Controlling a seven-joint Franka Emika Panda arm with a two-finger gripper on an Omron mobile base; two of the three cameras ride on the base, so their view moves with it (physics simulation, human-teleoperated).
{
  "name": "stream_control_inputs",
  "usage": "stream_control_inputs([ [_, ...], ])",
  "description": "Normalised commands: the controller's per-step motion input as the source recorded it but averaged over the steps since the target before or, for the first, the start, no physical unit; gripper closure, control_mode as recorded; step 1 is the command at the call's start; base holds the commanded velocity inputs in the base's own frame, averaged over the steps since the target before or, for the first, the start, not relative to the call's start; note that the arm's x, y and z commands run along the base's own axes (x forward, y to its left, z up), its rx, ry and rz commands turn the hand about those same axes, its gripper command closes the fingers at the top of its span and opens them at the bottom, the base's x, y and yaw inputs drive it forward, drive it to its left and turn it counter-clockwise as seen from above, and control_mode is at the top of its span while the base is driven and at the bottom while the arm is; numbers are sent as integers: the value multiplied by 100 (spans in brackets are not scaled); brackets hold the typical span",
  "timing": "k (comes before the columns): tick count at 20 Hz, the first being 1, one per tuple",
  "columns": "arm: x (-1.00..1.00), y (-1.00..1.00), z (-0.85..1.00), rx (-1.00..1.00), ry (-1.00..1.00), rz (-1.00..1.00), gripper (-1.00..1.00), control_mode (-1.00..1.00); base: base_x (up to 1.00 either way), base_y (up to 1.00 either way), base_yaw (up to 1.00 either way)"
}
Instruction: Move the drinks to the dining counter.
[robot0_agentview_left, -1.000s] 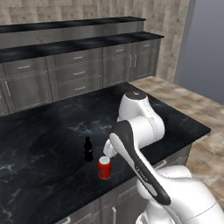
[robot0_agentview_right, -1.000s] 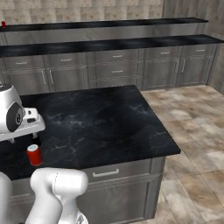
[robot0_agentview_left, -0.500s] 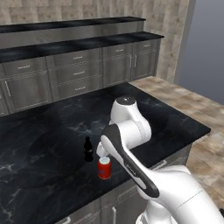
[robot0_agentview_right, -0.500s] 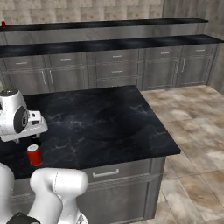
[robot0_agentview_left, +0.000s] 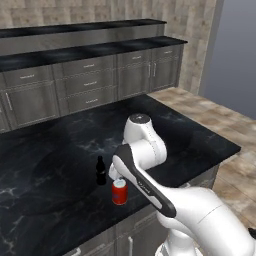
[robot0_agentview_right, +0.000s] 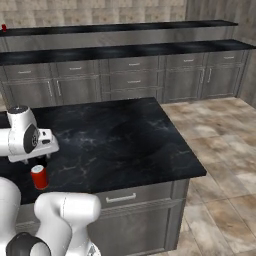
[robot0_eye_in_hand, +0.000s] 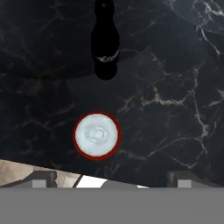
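Blk-topped island (robot0_agentview_left: 200, 135), tile floor (robot0_agentview_right: 220, 165), grey wall (robot0_agentview_left: 235, 55).

Since a second ago my arm has swung further left and forward over the black island top (robot0_agentview_left: 55, 165). Its upper joint, still right of the red can (robot0_agentview_left: 119, 192), has come somewhat closer to it. From the right base camera, the hand has sunk lower, just above the can.
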Motion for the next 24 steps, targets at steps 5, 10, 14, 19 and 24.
stream_control_inputs([
  [5, 0, 13, -6, 0, 0, -1, -100, -100, 0, 0, 0],
  [10, 0, 14, -1, 0, 0, -1, -100, -100, 0, 0, 0],
  [14, 0, 3, -9, 0, 0, -2, -100, -100, 0, 0, 0],
  [19, 0, 1, -21, 0, 0, -1, -100, -100, 0, 0, 0],
  [24, 0, 0, -36, 0, 0, 0, -100, -100, 0, 0, 0],
])
